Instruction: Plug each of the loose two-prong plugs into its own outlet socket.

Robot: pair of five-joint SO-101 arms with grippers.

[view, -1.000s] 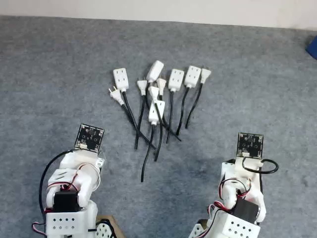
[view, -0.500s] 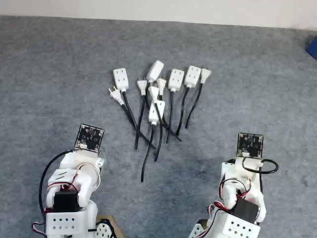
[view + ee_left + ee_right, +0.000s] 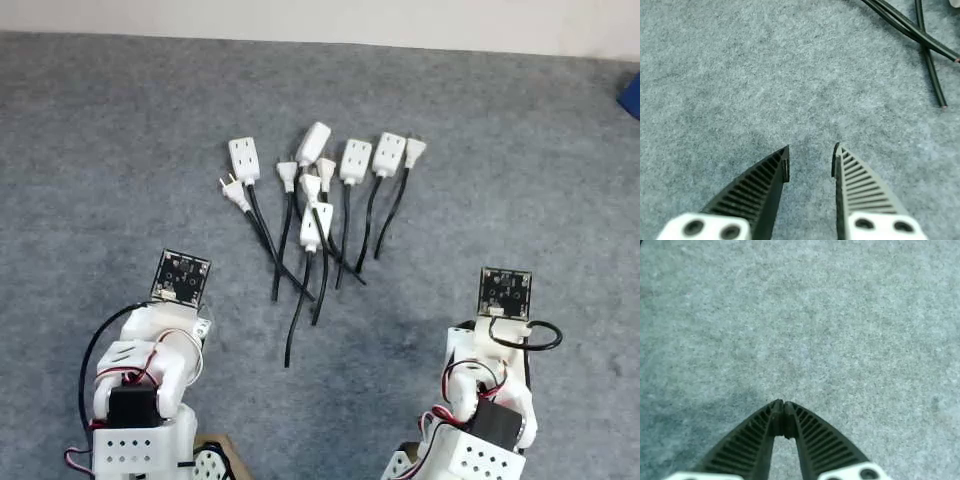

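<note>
Gapes empty at left gripper (image 3: 811, 150), near the black cords (image 3: 910, 31); clenches on nothing at right gripper (image 3: 780, 412), farther from them.

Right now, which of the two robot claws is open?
The left gripper: its jaws stand apart with a clear gap between the tips. On the right gripper the jaws are pressed together at the tips.

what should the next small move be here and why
Probably extend the left arm toward the leftmost two-prong plug, which lies loose beside the leftmost outlet socket. The left gripper is open over the grey carpet with the black cords just ahead, while the right gripper is shut on nothing.
</note>
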